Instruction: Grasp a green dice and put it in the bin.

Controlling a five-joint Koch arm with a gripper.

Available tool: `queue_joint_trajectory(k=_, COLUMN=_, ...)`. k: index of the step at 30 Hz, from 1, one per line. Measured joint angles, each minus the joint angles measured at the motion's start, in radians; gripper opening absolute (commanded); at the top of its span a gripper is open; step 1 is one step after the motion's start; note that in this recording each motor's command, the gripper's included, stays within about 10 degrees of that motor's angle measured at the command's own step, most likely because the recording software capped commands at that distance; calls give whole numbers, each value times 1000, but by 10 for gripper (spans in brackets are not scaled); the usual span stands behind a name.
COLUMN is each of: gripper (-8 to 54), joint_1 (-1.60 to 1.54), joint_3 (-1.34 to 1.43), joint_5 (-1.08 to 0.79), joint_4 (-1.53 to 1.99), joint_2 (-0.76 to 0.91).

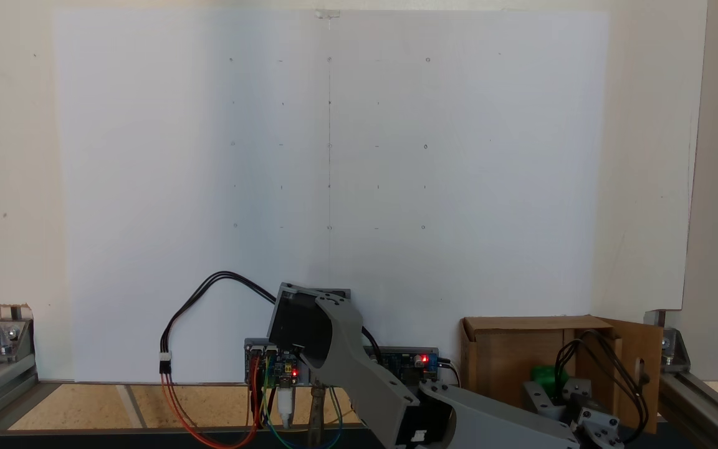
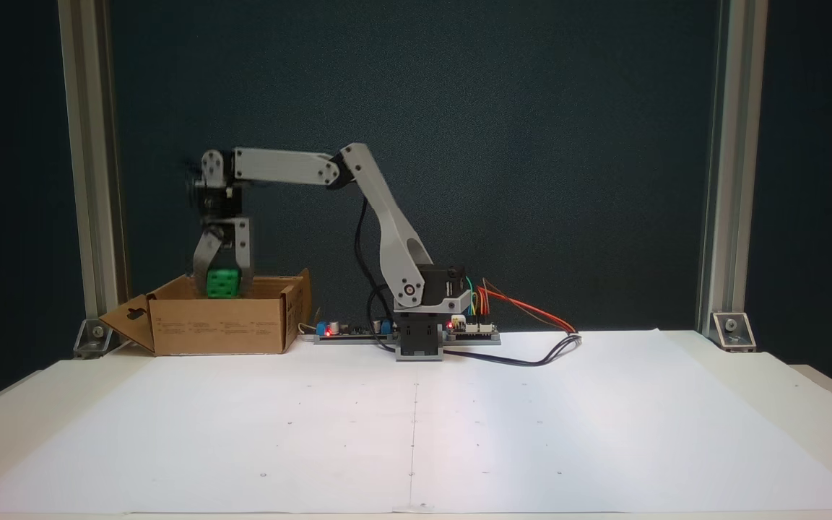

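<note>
Clamped on the green dice (image 2: 222, 282), the gripper (image 2: 223, 283) hung at left of frame, lowered into the open bin. White paper (image 2: 416, 426) lay bare across the lower frame.

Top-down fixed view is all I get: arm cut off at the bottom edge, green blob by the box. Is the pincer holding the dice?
Observer: Yes. From the front, the pincer is shut on the green dice, one finger on each side.
Operator: Is it over the bin?
Observer: Yes, it hangs in the opening of the bin, lowered inside but not set down.
Operator: Which flap has the handle slot?
Observer: The one folded outward on the left side in the front view.
</note>
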Motion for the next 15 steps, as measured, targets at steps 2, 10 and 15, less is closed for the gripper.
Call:
queue_joint_trajectory(k=2, gripper=115, joint_1=5, joint_3=2, joint_5=0, joint_4=-37, joint_2=-21)
queue_joint_trajectory(k=10, gripper=441, joint_1=9, joint_3=32, joint_5=-2, joint_4=-81, joint_2=-44)
queue_joint_trajectory(k=15, gripper=440, joint_1=3, joint_3=34, joint_5=3, joint_4=-100, joint_2=-17)
